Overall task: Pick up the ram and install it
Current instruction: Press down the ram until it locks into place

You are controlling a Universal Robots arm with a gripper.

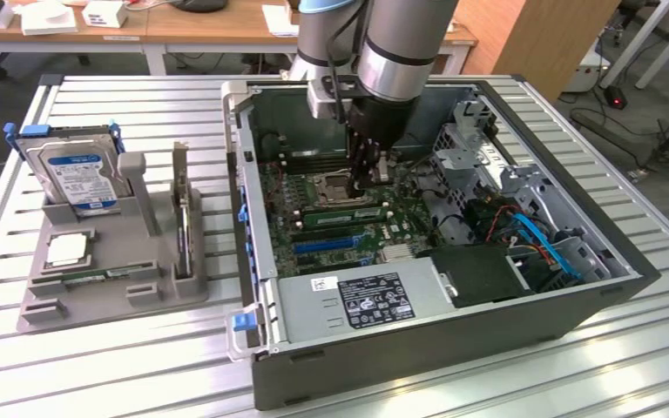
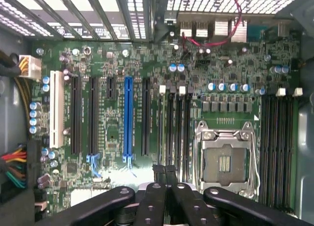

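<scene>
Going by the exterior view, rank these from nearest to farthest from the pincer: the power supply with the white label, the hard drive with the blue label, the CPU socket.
1. CPU socket, on the motherboard right beside the pincer.
2. Power supply, at the case's near edge, in front of the pincer.
3. Hard drive, upright in the grey holder outside the case, toward the exterior view's left.

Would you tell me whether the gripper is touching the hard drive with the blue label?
Apart. The exterior view shows the hard drive standing in the grey holder on the table, while the gripper is inside the computer case.
</scene>
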